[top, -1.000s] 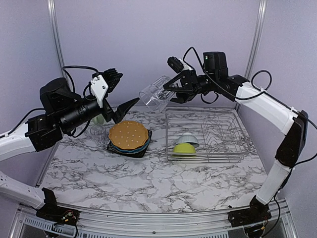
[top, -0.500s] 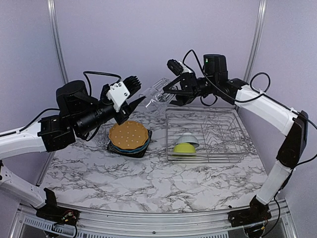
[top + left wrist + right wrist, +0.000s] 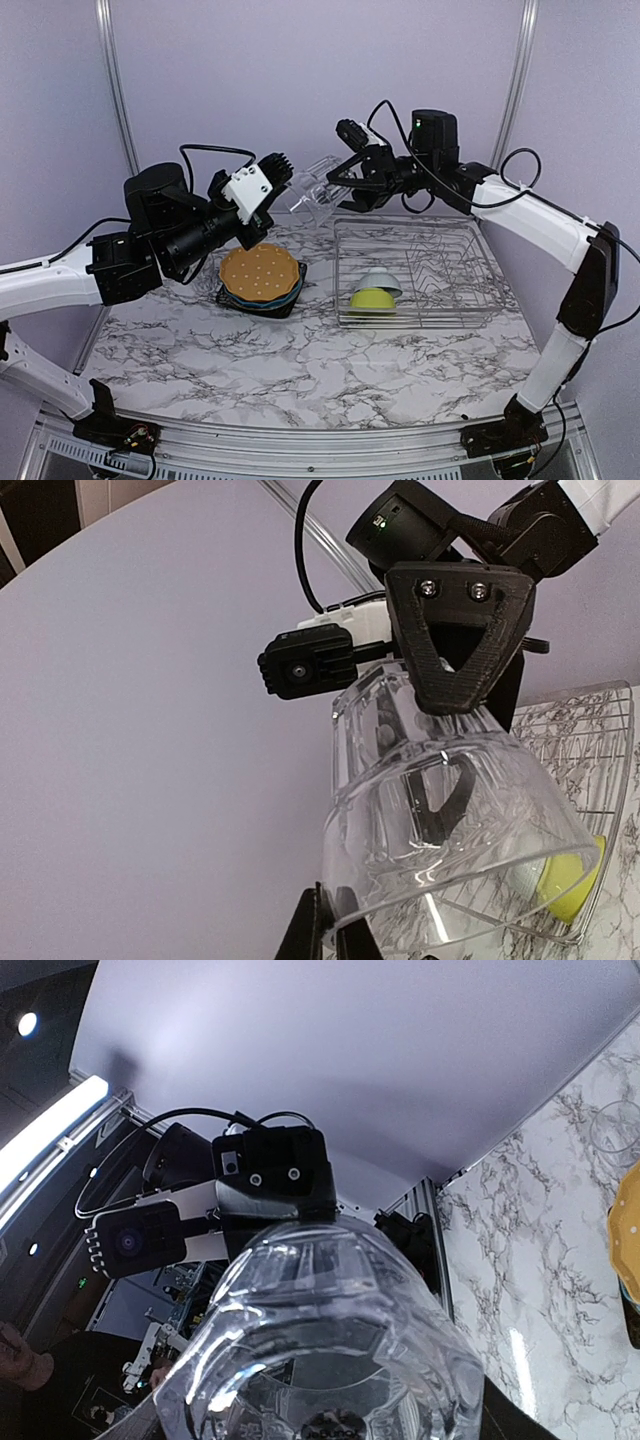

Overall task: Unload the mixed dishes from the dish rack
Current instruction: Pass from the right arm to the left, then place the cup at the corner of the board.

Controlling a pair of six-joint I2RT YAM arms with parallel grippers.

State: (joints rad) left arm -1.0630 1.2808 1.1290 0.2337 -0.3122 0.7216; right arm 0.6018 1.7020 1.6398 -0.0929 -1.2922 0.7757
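The clear glass [image 3: 312, 188] hangs in the air, lying on its side, left of the dish rack [image 3: 455, 262]. My right gripper [image 3: 342, 186] holds its base end, the fingers wide around the body [image 3: 330, 1350]. My left gripper [image 3: 335, 932] is shut on the glass's rim [image 3: 450, 820], pinching the wall. Inside the rack sit a lime green bowl [image 3: 372, 298] and a small white bowl [image 3: 382, 279]. An orange dotted plate [image 3: 260, 272] tops a stack with a blue plate and a dark square plate left of the rack.
The silver rack's right half holds only upright tines [image 3: 440, 268]. A second clear glass [image 3: 615, 1130] stands on the marble table by the back wall. The left arm [image 3: 150, 245] reaches over the table's left side and hides what lies behind it.
My left arm swung right to the glass, and its open jaws closed on the rim. The right gripper kept hold of the glass and shifted it only slightly.
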